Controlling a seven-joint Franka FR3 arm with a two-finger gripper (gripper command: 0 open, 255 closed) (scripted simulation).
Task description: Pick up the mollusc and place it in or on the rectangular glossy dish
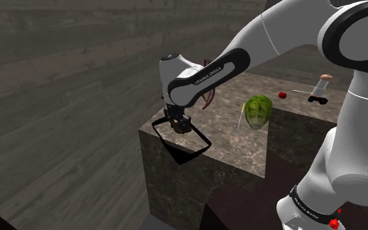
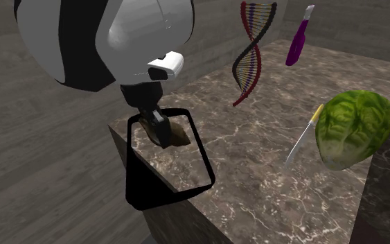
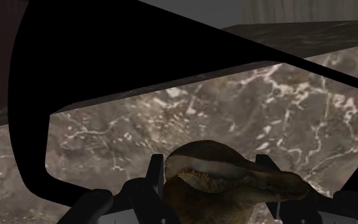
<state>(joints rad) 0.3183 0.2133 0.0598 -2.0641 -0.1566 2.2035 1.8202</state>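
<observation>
Holding a brown mollusc shell (image 3: 225, 175) clamped in the black gripper (image 2: 161, 133), just over the black-rimmed rectangular dish (image 2: 204, 158) at the marble surface (image 2: 255, 180) corner.
Judging it light, rigid, smooth and chip-prone; gripping across the rounded middle, squeezing modestly.

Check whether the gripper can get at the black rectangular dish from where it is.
Probably yes. The gripper, jaws shut on the brown shell, hangs over the dish at the table's corner, with nothing between them; the DNA model and green leafy head stand well aside.
</observation>
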